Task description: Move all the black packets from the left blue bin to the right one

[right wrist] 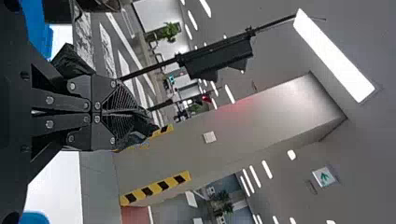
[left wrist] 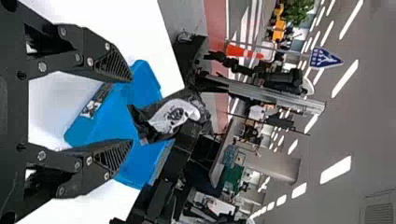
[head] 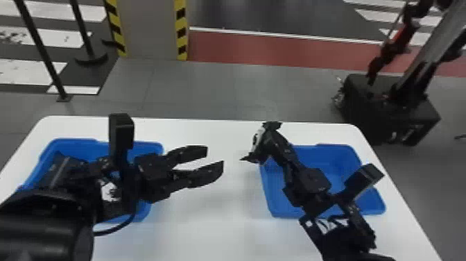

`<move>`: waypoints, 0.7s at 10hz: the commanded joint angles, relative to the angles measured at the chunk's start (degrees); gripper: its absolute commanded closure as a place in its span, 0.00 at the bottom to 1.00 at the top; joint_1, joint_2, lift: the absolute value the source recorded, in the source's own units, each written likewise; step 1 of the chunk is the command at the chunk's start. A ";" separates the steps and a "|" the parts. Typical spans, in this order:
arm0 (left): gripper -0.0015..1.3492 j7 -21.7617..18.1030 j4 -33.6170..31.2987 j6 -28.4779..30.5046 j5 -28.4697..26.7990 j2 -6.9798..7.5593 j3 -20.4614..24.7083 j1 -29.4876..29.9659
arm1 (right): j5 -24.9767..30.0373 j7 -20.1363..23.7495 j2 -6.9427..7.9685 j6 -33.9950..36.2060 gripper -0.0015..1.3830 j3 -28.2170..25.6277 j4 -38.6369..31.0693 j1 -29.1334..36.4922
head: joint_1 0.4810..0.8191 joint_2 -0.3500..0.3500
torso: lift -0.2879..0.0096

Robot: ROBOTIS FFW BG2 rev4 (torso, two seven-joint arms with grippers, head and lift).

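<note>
White table (head: 225, 222) is positioned on a gray floor (head: 208, 86), with a column (head: 149, 31) edged in yellow-and-black stripes beyond it. Two blue bins are placed apart on the tabletop: the left blue bin (head: 156, 148) and the right blue bin (head: 322, 154). One black packet (head: 257, 140) with white print is clamped between the closed fingers of the right gripper (head: 271, 139), and is seen at the left side of the right bin in the head view. The left gripper (head: 215, 158) is empty, its fingers spread, between the bins.
</note>
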 commanded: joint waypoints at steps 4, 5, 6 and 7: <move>0.12 2.60 -10.10 -8.41 4.89 -0.79 11.41 13.69 | 1.73 -2.46 -1.49 2.58 0.92 -8.84 4.93 1.56 | 0.63 0.26 | 0.60; 0.12 2.95 -11.36 -9.96 5.85 -0.79 14.13 16.08 | 1.03 -2.90 -2.29 3.71 0.67 -8.93 6.06 1.56 | 0.63 0.26 | 0.60; 0.12 3.66 -13.47 -10.52 5.41 -0.70 16.68 18.05 | 0.32 -3.07 -2.37 3.71 0.23 -8.93 6.06 1.98 | 0.63 0.29 | 0.60; 0.12 4.54 -13.61 -10.66 4.89 -0.62 19.14 19.18 | -0.64 -3.25 -2.11 3.01 0.00 -8.93 4.23 3.39 | 0.63 0.30 | 0.60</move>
